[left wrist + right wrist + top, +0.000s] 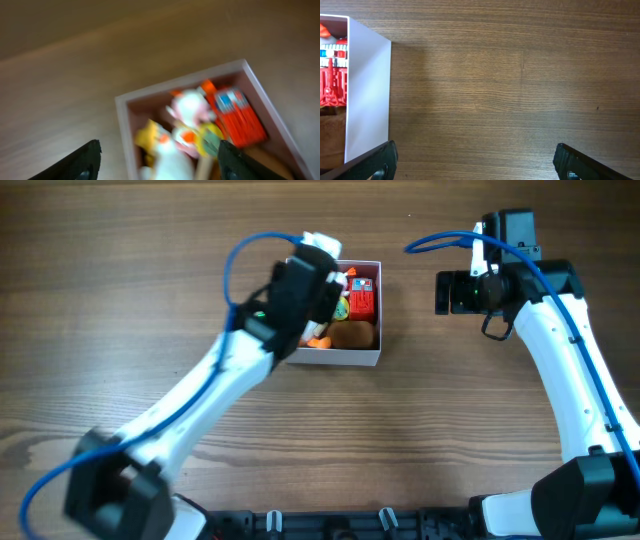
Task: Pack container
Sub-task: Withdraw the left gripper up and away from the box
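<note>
The container (372, 358) is a square white-walled box with a dusty pink inside, at the table's upper middle. It holds a red toy (362, 300), a brown toy (352, 335), an orange piece (318, 341) and more. In the blurred left wrist view the container (123, 131) shows a white toy (170, 155), a pink-white toy (190, 107) and the red toy (240, 117). My left gripper (157, 162) is open above the container's left part, over the white toy. My right gripper (475, 162) is open and empty over bare wood right of the container (367, 90).
The wooden table (150, 300) surrounds the container on all sides. My left arm (190, 415) crosses from the lower left and hides the container's left half. My right arm (570, 370) runs down the right side.
</note>
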Motion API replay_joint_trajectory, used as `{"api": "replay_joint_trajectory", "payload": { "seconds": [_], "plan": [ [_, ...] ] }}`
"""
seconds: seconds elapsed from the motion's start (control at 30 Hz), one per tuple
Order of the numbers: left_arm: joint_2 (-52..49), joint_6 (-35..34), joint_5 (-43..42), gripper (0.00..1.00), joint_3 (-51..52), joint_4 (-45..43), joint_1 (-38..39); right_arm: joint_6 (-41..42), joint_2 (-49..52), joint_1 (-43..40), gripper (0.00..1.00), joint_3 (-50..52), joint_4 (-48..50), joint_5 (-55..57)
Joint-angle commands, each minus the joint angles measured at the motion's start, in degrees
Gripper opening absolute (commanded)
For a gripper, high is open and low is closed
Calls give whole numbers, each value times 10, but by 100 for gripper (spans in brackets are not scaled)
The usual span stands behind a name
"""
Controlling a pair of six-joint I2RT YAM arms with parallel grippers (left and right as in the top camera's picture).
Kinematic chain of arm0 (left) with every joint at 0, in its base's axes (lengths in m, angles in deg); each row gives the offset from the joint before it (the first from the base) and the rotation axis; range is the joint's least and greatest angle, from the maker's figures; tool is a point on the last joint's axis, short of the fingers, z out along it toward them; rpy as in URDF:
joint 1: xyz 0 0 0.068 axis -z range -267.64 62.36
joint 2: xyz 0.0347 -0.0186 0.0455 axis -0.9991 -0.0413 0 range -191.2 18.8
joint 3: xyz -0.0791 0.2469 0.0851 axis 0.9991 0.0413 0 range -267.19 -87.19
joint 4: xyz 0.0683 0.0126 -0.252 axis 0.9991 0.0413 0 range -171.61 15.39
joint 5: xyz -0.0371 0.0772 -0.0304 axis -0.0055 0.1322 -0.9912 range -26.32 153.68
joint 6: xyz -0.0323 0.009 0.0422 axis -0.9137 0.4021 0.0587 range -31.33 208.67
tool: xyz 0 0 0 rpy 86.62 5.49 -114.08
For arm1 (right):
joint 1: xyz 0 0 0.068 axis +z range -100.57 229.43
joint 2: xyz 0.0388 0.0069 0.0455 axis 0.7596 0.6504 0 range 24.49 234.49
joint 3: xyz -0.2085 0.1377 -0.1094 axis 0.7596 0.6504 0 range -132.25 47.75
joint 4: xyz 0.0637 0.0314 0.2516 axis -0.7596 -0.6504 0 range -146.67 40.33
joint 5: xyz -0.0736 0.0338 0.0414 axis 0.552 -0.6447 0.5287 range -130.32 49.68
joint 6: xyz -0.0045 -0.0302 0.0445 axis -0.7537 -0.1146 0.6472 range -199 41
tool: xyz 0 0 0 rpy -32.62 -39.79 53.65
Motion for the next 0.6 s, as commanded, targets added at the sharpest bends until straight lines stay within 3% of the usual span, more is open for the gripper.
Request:
{"api": "replay_joint_trajectory", "payload": {
  "seconds": [0.0, 0.13, 0.27, 0.57],
  "plan": [
    [65, -75, 45, 75, -9, 16, -79, 9, -9, 0, 100, -10, 2, 8],
    [95, -130, 43, 77, -9, 22, -175, 9, -9, 0, 100, -10, 2, 8],
    [97, -163, 43, 100, -9, 29, -232, 10, -9, 0, 100, -10, 2, 8],
    [97, -163, 44, 100, -9, 63, -249, 10, -9, 0, 99, -10, 2, 8]
  ]
}}
